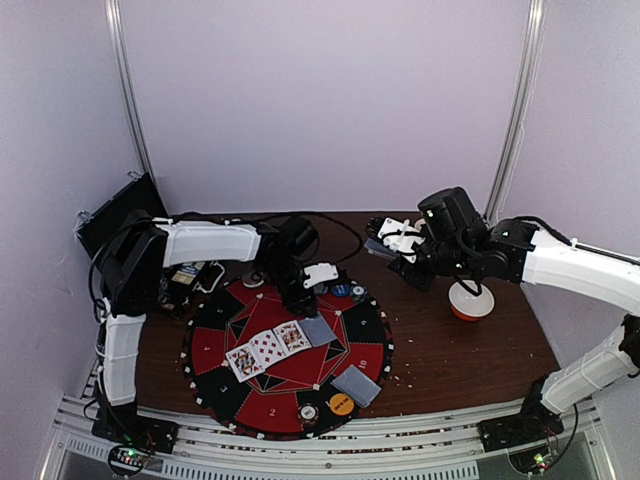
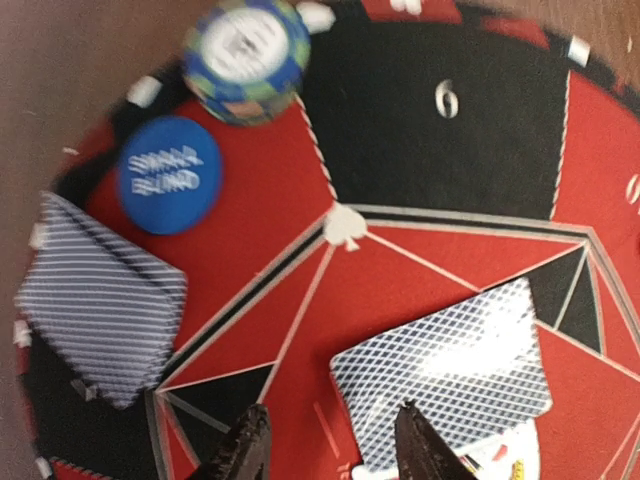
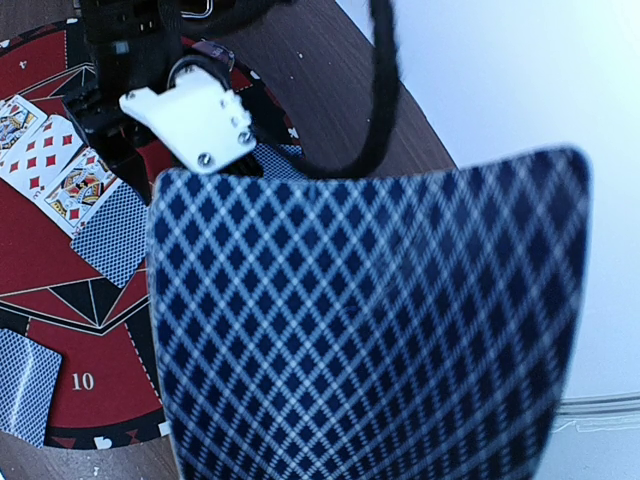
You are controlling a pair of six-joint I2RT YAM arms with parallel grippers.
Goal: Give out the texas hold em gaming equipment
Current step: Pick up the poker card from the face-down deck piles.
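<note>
A round red-and-black poker mat (image 1: 290, 350) lies in the middle. Three face-up cards (image 1: 266, 348) lie in a row on it, with a face-down card (image 1: 318, 330) beside them. My left gripper (image 1: 300, 304) hovers open just above that card (image 2: 450, 370), one fingertip (image 2: 418, 445) over its edge. A blue small-blind button (image 2: 170, 175), a blue chip stack (image 2: 245, 55) and more face-down cards (image 2: 100, 295) lie nearby. My right gripper (image 1: 385, 242) holds grey-blue-backed cards (image 3: 370, 320) up at the back right; its fingers are hidden. An orange button (image 1: 341, 404) and a whitish chip (image 1: 309, 412) sit at the mat's front.
A white-and-orange bowl (image 1: 471, 300) stands under my right arm. A black case (image 1: 118, 215) and a small box (image 1: 185, 280) are at the back left. Face-down cards (image 1: 357, 385) lie at the mat's front right. The wall is close behind.
</note>
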